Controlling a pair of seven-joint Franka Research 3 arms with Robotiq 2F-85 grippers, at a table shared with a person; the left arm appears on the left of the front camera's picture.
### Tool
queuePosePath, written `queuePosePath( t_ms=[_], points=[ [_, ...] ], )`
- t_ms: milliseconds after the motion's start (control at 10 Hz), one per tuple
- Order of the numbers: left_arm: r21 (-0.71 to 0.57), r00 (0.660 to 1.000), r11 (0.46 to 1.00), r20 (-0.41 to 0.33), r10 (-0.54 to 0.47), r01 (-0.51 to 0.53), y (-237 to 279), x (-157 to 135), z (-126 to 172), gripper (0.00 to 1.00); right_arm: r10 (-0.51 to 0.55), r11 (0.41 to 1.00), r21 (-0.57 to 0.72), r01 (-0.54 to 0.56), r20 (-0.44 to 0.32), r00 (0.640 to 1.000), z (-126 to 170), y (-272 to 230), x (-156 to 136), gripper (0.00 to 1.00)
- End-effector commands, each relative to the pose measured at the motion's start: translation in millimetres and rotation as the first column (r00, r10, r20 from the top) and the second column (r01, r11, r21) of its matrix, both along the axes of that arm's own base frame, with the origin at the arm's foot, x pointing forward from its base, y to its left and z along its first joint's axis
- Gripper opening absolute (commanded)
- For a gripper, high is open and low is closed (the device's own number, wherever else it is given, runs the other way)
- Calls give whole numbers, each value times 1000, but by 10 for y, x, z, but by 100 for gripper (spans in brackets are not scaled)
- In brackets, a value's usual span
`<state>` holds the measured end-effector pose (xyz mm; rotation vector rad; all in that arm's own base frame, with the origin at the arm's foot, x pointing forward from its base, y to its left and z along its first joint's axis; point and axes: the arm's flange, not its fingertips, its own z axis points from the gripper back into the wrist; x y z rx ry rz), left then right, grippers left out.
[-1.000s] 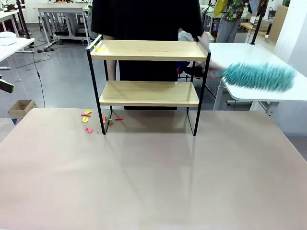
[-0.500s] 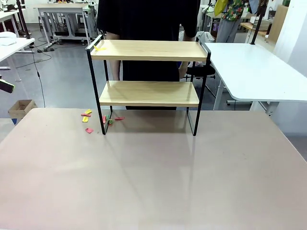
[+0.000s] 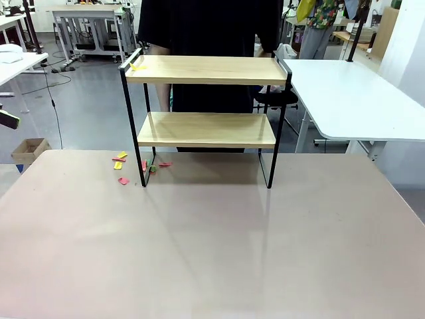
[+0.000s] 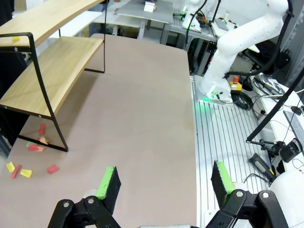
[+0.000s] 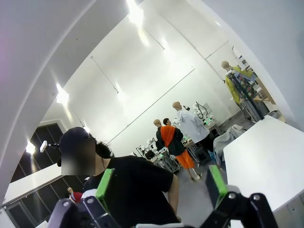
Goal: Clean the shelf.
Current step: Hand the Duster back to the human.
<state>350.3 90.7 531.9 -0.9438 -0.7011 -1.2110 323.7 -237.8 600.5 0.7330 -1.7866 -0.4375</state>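
Grey-brown and matte, the desk point(image 3: 212, 239) stretched across the front view, with the shelf point(image 3: 206, 119) standing upright near its far edge, a little left of the middle. Both wooden boards sat level in the black frame. A small yellow scrap point(image 3: 139, 66) lay on the top board near its left end, and the lower board looked bare. Around the shelf's front left leg, a scatter of red and yellow scraps point(image 3: 121, 165) lay on the desk, some just left of the leg and a few under the lower board. A person in a black top point(image 3: 206, 26) stood right behind the shelf at the far side. A white table point(image 3: 358, 100) stood off to the right, apart from the desk.

From the left wrist view, the left fingers point(image 4: 164, 183) stood wide apart and held nothing, hovering above the desk's near corner, well away from the shelf point(image 4: 52, 61). The same scraps point(image 4: 35, 154) showed by the shelf's leg.

From the right wrist view, the right fingers point(image 5: 156, 185) were also spread wide and empty, raised and pointing across toward the person point(image 5: 133, 185) and the far wall.
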Motion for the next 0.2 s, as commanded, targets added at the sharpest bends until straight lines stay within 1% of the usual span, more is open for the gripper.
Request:
queuePosePath(
  t_ms=[0,100],
  points=[
    [-13,1000,1000,2,0,0,-7,-14,24,100,-6,1000,7,6,-6,1000,2,17,-8,100],
    [-13,1000,1000,2,0,0,-7,-14,24,100,-6,1000,7,6,-6,1000,2,17,-8,100]
  ],
)
